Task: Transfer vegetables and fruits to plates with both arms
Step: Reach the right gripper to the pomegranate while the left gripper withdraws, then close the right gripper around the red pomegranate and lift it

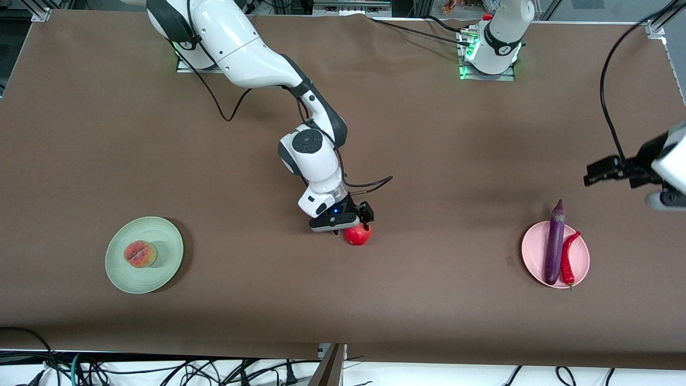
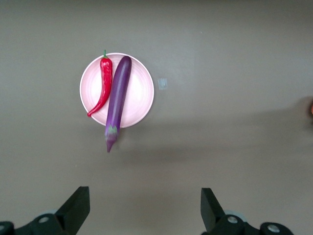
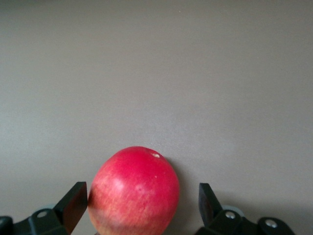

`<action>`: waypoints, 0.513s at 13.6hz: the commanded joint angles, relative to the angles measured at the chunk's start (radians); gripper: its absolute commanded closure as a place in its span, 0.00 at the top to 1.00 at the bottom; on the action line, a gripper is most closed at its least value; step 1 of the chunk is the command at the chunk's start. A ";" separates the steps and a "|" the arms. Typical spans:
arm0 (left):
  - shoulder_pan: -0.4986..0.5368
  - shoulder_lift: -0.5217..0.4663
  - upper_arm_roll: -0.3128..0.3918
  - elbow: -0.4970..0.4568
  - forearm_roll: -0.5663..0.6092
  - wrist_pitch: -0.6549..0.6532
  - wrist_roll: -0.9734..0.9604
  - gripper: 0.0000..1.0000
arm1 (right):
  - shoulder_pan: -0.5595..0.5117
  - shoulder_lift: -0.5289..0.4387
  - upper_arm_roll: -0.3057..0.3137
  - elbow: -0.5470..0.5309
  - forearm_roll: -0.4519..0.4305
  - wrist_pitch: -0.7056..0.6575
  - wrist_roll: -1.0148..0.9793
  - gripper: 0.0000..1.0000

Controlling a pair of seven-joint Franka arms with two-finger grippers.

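Note:
The red apple (image 1: 358, 235) lies on the brown cloth in the middle of the table. My right gripper (image 1: 360, 226) is down around it, open, with one finger close against the fruit and the other a gap away; the right wrist view shows the apple (image 3: 134, 191) between the fingers (image 3: 73, 203). The peach (image 1: 140, 253) sits on the pale green plate (image 1: 163, 236) toward the right arm's end. The purple eggplant (image 1: 554, 246) and red chili (image 1: 569, 258) lie side by side on the pink plate (image 1: 533, 252). My left gripper (image 1: 600, 172) hangs open and empty, high beside the pink plate (image 2: 142, 93), and is moving.
A black cable (image 1: 225, 110) loops on the cloth near the right arm's base. Loose cables (image 1: 161, 370) hang below the table edge nearest the front camera. The cloth (image 1: 455, 177) is bare between the apple and the pink plate.

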 commanded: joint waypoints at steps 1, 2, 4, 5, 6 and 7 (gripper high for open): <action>-0.156 -0.194 0.142 -0.243 -0.025 0.072 -0.088 1.00 | 0.015 0.038 -0.019 0.056 -0.007 0.007 0.025 1.00; -0.171 -0.237 0.152 -0.306 -0.016 0.124 -0.089 1.00 | 0.015 0.038 -0.019 0.056 -0.007 0.007 0.025 1.00; -0.211 -0.315 0.153 -0.404 -0.005 0.178 -0.098 1.00 | 0.016 0.040 -0.019 0.057 -0.006 0.007 0.031 0.99; -0.211 -0.308 0.150 -0.399 -0.001 0.158 -0.097 1.00 | 0.016 0.041 -0.019 0.057 -0.006 0.016 0.040 0.97; -0.201 -0.294 0.149 -0.380 -0.001 0.138 -0.087 1.00 | 0.016 0.046 -0.018 0.057 -0.006 0.035 0.042 0.86; -0.199 -0.283 0.150 -0.370 -0.001 0.131 -0.087 1.00 | 0.016 0.050 -0.018 0.057 -0.006 0.041 0.045 0.75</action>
